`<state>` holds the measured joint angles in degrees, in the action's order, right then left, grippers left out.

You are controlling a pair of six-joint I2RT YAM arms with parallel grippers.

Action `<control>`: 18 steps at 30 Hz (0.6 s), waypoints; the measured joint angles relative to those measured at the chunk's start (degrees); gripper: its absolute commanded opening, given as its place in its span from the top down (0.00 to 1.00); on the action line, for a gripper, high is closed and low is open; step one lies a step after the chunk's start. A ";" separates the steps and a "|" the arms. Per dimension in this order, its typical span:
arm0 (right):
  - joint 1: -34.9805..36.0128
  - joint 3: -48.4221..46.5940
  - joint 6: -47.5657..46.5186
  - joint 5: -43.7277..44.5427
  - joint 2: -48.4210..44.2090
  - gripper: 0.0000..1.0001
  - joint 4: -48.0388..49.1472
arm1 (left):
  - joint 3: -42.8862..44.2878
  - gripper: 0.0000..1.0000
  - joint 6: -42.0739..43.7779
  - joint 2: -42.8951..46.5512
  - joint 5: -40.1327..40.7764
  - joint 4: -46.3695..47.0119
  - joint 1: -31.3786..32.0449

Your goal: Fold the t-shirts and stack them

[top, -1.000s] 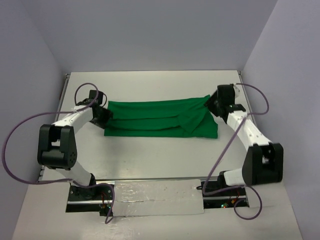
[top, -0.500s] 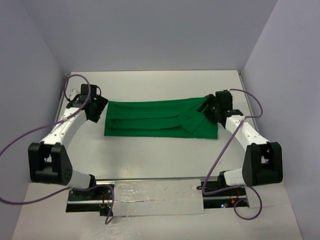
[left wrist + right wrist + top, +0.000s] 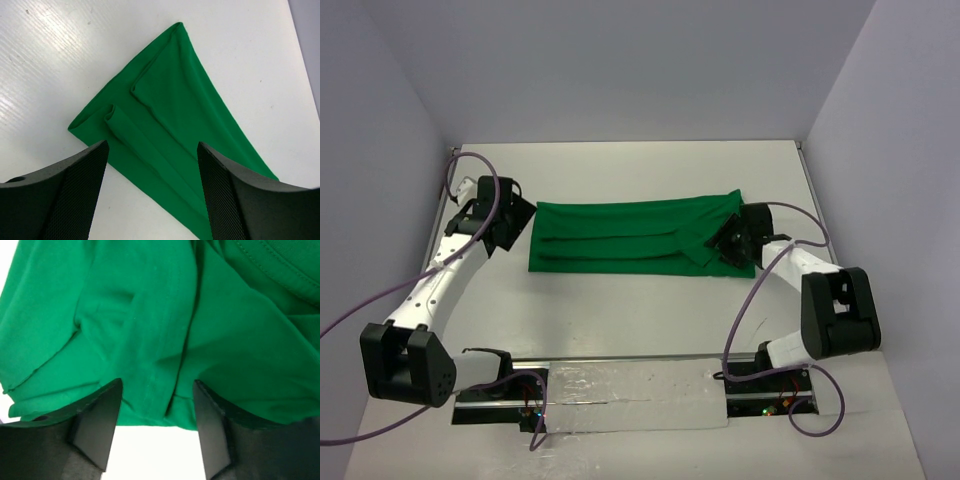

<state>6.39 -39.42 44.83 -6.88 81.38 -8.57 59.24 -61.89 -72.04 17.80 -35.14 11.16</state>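
Note:
The bright-green t-shirt (image 3: 630,236) lies on the white table, folded lengthwise into a long band with ridged folds. My left gripper (image 3: 516,222) hovers open and empty just off the shirt's left end. In the left wrist view the gripper (image 3: 150,197) frames that end of the shirt (image 3: 170,110). My right gripper (image 3: 728,246) is low over the shirt's near right corner, open. In the right wrist view the gripper (image 3: 156,427) straddles the hem of the shirt (image 3: 150,330) without clamping it.
The white table (image 3: 620,310) is boxed in by pale walls on the left, back and right. Purple cables (image 3: 380,300) loop from both arms. A silver taped strip (image 3: 630,395) runs along the near edge between the arm bases.

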 measured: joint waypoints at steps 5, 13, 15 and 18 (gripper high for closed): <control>0.00 -0.17 0.69 -0.51 3.81 0.48 1.73 | -0.07 0.21 0.27 -0.20 0.02 -0.34 0.00; 0.12 -0.83 1.36 -0.94 6.45 0.89 3.41 | -1.11 0.22 0.22 -1.54 -0.24 -0.30 0.40; 0.26 -1.23 1.14 -0.38 6.44 0.91 3.06 | -1.20 0.22 0.22 -1.96 -0.26 -0.30 0.61; 0.60 -2.53 0.95 0.71 6.08 0.91 2.47 | -1.20 0.22 0.22 -2.62 -0.26 -0.30 0.87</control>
<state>6.99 -41.95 45.78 -6.17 87.46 -6.10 58.04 -61.67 -74.66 17.55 -35.44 12.03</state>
